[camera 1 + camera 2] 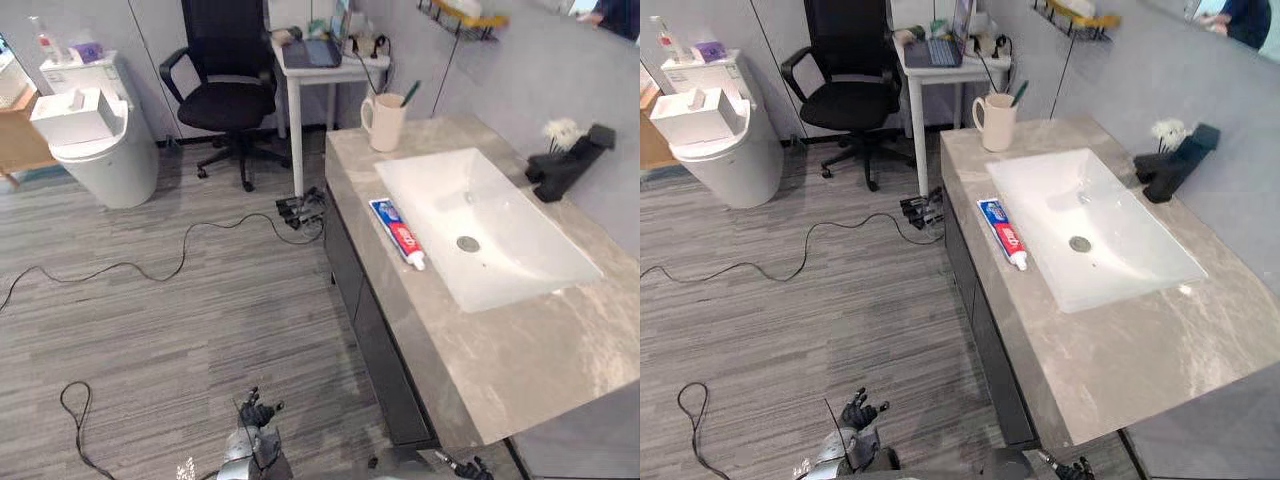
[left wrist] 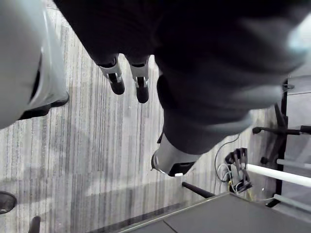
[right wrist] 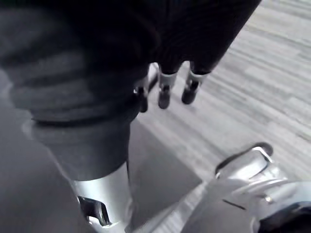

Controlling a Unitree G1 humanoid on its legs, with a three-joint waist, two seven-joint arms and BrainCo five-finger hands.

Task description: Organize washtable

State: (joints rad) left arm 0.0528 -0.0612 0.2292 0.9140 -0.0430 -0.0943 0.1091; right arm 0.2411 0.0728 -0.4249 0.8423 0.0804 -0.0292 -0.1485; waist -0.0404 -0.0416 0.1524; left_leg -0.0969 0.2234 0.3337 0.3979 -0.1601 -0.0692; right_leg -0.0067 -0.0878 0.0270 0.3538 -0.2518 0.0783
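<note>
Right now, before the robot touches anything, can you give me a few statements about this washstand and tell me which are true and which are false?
1. The toothpaste tube lies on the counter beside the sink. True.
2. The mug lies tipped over in the sink. False: it stands upright on the counter's far corner, with a toothbrush in it.
3. The left hand holds the toothpaste tube. False: it hangs low over the floor with straight fingers, holding nothing.
4. A black office chair stands on the floor beyond the counter. True.
5. The faucet is white. False: it is black.
</note>
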